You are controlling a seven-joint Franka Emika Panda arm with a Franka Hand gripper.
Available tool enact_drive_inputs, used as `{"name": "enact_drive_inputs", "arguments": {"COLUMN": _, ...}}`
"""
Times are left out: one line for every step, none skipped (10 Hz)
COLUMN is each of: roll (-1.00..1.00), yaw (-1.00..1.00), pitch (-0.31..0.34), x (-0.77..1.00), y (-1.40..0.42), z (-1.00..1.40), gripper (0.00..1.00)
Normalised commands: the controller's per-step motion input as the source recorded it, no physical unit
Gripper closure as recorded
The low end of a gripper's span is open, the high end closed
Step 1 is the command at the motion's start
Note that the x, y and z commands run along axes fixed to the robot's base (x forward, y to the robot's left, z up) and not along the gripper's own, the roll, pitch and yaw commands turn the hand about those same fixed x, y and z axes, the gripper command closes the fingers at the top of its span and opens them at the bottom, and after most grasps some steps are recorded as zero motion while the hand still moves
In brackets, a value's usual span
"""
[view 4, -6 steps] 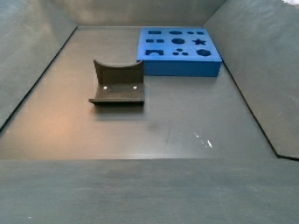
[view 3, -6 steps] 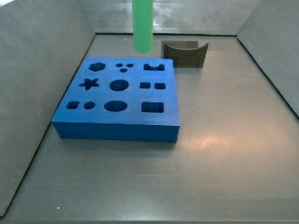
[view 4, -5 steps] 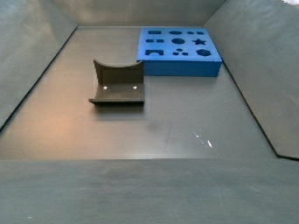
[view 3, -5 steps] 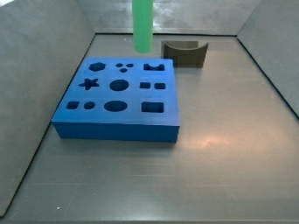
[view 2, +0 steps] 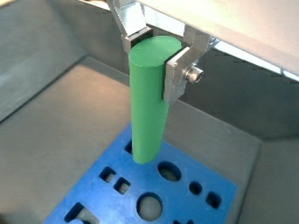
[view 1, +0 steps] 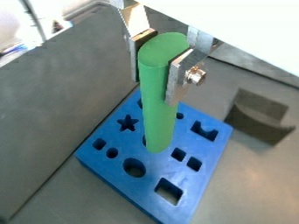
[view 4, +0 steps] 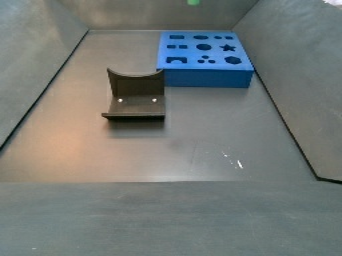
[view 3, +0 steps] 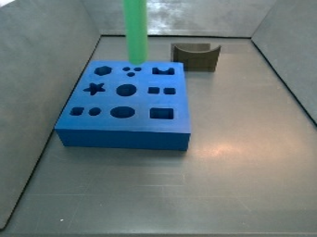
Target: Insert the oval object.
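The oval object is a long bright green peg, held upright, in both wrist views (view 1: 158, 114) (view 2: 149, 114). My gripper (view 1: 158, 61) (view 2: 158, 59) is shut on its top end, one silver finger (view 1: 179, 77) on each side. The peg hangs above the blue block (view 1: 100, 159) (view 2: 111, 203), which has several shaped holes in its top. In a side view the peg (view 3: 133, 32) comes down from the top edge, its lower end over the far edge of the blue block (view 3: 124, 132). The gripper is out of frame in both side views.
A dark olive block with a curved notch (view 3: 197, 56) (view 4: 134, 95) (view 1: 263, 118) stands on the floor apart from the blue block (view 4: 203, 72). Grey sloping walls enclose the floor on all sides.
The green peg has shifted left in the side view and hangs a little lower, now over the blue block's far edge. The blocks have not moved.
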Motion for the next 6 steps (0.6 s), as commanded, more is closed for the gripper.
{"name": "enact_drive_inputs", "arguments": {"roll": -0.19, "yaw": -0.77, "pitch": -0.063, "x": -0.26, "y": -0.01, "z": -0.21, "gripper": 1.00}}
{"name": "enact_drive_inputs", "arguments": {"roll": -0.18, "yaw": -0.80, "pitch": -0.064, "x": -0.23, "y": 0.00, "z": -0.20, "gripper": 1.00}}
{"name": "enact_drive_inputs", "arguments": {"roll": -0.21, "yaw": -0.79, "pitch": -0.074, "x": -0.23, "y": 0.00, "z": -0.24, "gripper": 1.00}}
{"name": "enact_drive_inputs", "arguments": {"roll": -0.21, "yaw": -0.81, "pitch": -0.081, "x": -0.19, "y": 0.00, "z": -0.23, "gripper": 1.00}}
{"name": "enact_drive_inputs", "arguments": {"roll": -0.18, "yaw": -0.92, "pitch": -0.090, "x": -0.02, "y": -0.05, "z": -0.19, "gripper": 1.00}}
{"name": "enact_drive_inputs", "arguments": {"roll": -0.10, "yaw": -0.99, "pitch": -0.067, "x": 0.00, "y": -0.05, "z": -0.19, "gripper": 1.00}}
